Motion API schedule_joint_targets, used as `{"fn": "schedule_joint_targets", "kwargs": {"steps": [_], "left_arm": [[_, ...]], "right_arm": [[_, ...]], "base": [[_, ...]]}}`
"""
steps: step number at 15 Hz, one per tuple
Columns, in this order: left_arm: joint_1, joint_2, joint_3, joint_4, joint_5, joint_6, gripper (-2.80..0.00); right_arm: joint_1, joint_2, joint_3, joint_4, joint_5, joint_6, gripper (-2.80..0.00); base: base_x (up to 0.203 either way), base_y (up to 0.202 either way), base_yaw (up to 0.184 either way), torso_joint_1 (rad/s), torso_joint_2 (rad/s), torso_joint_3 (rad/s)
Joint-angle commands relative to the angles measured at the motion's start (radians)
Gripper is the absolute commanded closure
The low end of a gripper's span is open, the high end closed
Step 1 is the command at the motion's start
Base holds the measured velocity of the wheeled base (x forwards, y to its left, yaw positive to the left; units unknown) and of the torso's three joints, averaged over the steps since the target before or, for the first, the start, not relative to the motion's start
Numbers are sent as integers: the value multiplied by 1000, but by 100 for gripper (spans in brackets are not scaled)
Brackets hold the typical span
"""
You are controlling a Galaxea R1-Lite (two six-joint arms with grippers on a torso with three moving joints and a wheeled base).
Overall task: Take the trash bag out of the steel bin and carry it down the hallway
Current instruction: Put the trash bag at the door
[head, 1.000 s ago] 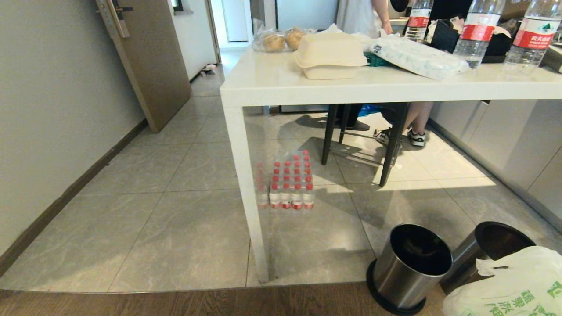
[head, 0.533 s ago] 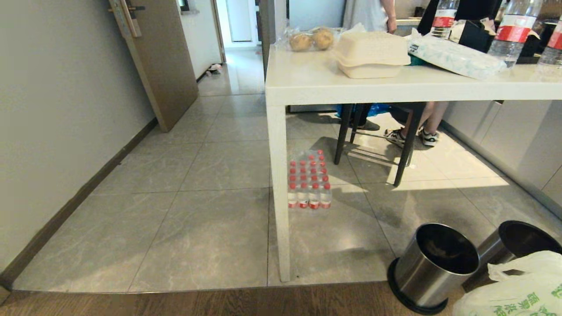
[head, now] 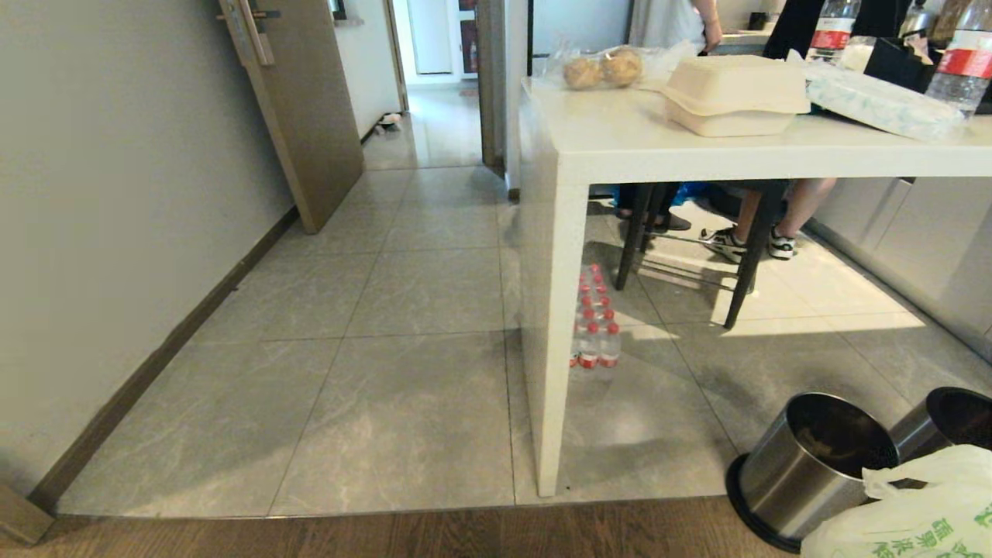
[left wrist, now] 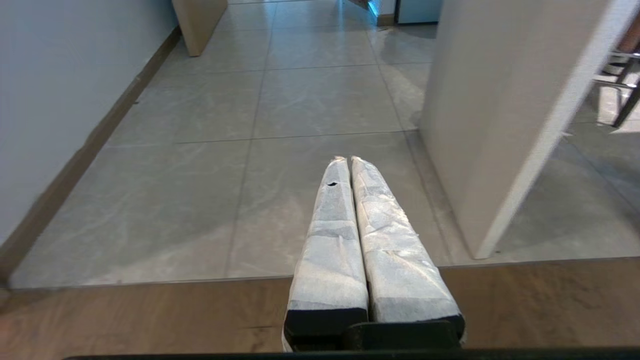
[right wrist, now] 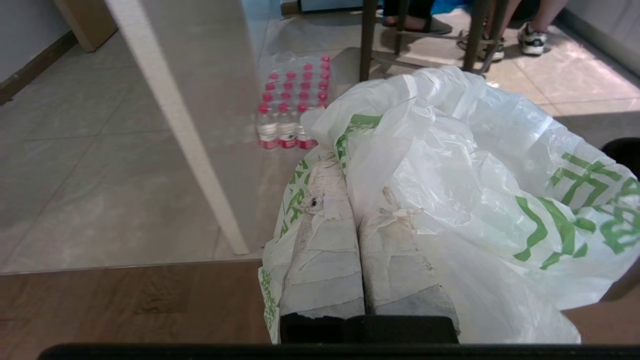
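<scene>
Bag out of the bin, held at the near right.

The right gripper (right wrist: 350,200) was clamped on the thin white plastic trash bag with green print (head: 914,511), which hung beside the shiny round steel bin (head: 806,465). The left gripper (left wrist: 348,162) was closed and empty above the grey-tiled hallway (head: 403,294), left of the white table (head: 620,147).

Bag (right wrist: 465,200): thin, crinkled, translucent white plastic, green printed characters. Out of the bin, bunched and draped over the right gripper's (right wrist: 350,192) closed fingers; bottom right corner of head view.

Bin (head: 814,465): round, brushed steel, black rim and base ring; upright on grey tile, empty, just beside the bag.

Hallway (head: 434,139): glossy grey tiles, white walls, dark baseboard, running ahead past a brown door.
</scene>
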Motion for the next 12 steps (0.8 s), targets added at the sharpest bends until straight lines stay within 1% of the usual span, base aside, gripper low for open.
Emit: {"fn": "schedule_joint_targets", "kwargs": {"steps": [1, 12], "left_arm": [[0, 0, 0, 0, 0, 0, 0], [0, 0, 0, 0, 0, -1, 0]], "right_arm": [[0, 2, 9, -2, 0, 0, 0], [0, 2, 9, -2, 0, 1, 0]], "base": [[0, 195, 1, 7, 3, 2], [0, 194, 1, 3, 2, 2]]}}
